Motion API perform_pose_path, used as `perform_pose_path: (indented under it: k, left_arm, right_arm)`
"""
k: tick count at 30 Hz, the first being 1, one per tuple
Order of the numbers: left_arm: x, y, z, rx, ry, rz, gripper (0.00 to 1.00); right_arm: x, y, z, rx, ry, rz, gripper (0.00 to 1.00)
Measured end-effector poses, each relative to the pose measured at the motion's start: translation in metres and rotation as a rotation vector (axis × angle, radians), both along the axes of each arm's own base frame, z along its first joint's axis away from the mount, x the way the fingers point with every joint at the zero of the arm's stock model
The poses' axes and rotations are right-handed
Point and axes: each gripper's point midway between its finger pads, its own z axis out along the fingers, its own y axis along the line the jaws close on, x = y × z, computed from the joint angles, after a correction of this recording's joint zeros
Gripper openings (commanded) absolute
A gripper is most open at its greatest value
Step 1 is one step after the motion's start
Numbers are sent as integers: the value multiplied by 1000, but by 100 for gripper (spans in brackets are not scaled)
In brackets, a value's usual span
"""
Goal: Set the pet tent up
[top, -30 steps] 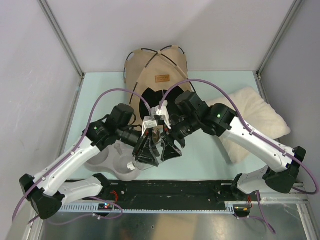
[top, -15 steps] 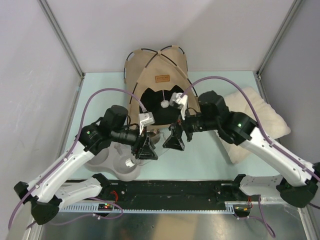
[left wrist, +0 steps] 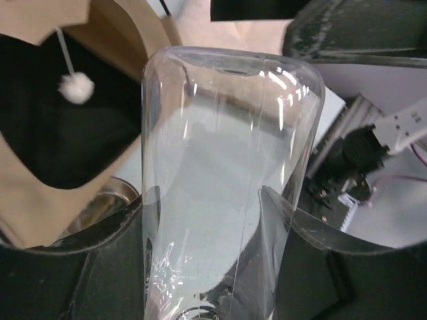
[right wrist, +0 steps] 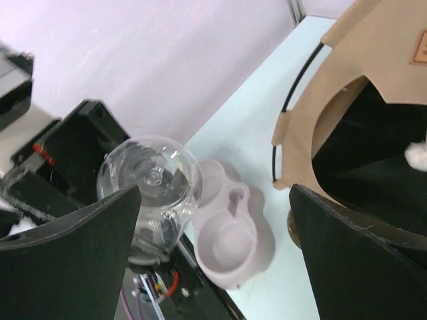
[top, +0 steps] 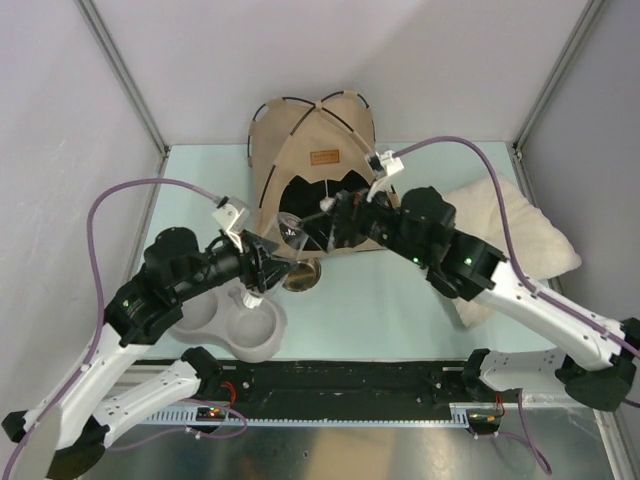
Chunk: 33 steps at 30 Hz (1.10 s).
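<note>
The pet tent (top: 315, 170) stands at the back centre, tan, with thin black poles, a brown label patch (top: 323, 156) and a black doorway. Its white pompom (left wrist: 75, 87) hangs in the doorway (left wrist: 53, 133). My left gripper (top: 272, 252) is shut on a clear plastic bottle (top: 290, 238), tilted toward the tent; the bottle (left wrist: 227, 147) fills the left wrist view between my fingers (left wrist: 120, 253). My right gripper (top: 335, 215) hovers just in front of the doorway, open and holding nothing. In the right wrist view the gripper (right wrist: 215, 190) faces the bottle (right wrist: 150, 180), with the tent (right wrist: 347, 67) at right.
A grey double pet bowl (top: 235, 325) sits near left, also showing as the grey bowl (right wrist: 233, 233). A metal bowl (top: 300, 275) lies in front of the tent. A cream fluffy pillow (top: 510, 240) lies at right. Frame posts and walls enclose the table.
The two grippers were together at the bottle near the table's middle. The right one opened, let go and rose toward the tent doorway. The left arm rose toward the tent, keeping the bottle.
</note>
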Motion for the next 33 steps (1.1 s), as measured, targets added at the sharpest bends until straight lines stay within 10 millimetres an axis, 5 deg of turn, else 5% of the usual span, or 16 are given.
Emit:
perform_pose_path:
  k: [6, 20, 29, 33]
  left_arm:
    - [23, 12, 16, -26, -81, 137, 59]
    - [55, 20, 17, 8, -129, 277, 60]
    - [55, 20, 18, 7, -133, 279, 60]
    - [54, 19, 19, 4, -135, 272, 60]
  right_arm:
    - [20, 27, 16, 76, 62, -91, 99]
    - [16, 47, 37, 135, 93, -59, 99]
    - [20, 69, -1, 57, 184, -37, 99]
    - [21, 73, -5, 58, 197, -35, 92]
